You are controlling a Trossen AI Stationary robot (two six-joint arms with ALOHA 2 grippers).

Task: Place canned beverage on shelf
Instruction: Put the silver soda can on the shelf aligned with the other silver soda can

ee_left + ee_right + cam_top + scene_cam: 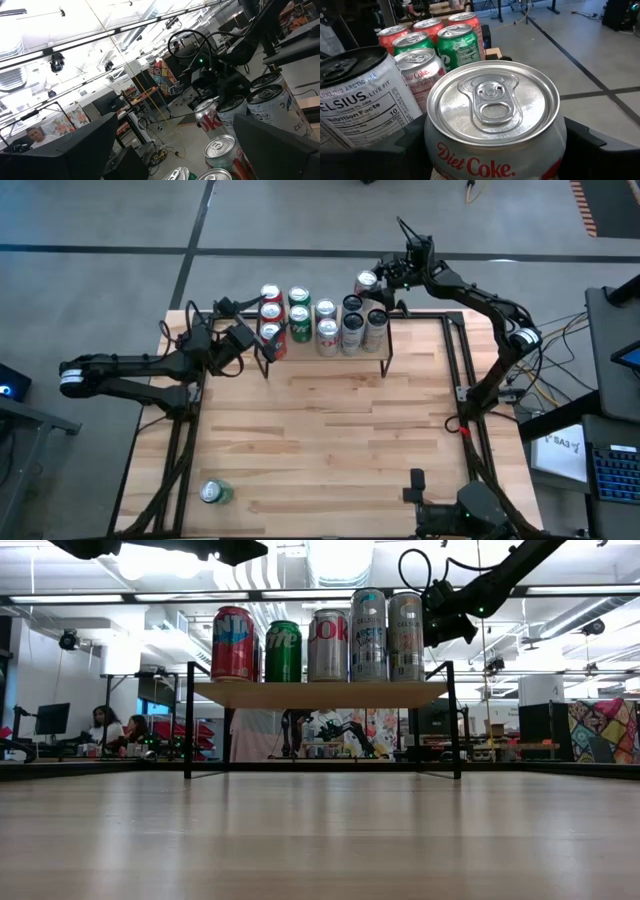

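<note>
Diet Coke can [492, 125] fills the right wrist view, and we see the right tool [495, 145] clamped on its sides, its dark fingers [600, 150] pressing both flanks. Beside it stand a Celsius can [357, 100], another Diet Coke and a Sprite can [460, 47].

From above, we find the right tool [385, 275] holding that can [366, 282] at the far right corner of the shelf [372, 348], just beside the rows of cans [300, 320] already standing there. The left tool [240, 340] waits with jaws spread and empty at the shelf's left end. One green can [214, 493] lies alone on the counter [330, 430], well apart, near the front left corner.

At counter level, we see five cans lined on the shelf board [320, 693], with the right tool [445, 620] at the right end of the row.

In the left wrist view, can tops [220, 147] sit between the spread fingers [280, 145], none gripped.

To do this step well, we judge we should keep the can upright, bring it straight down into the free corner without nudging its neighbours, and release only once it rests flat.
</note>
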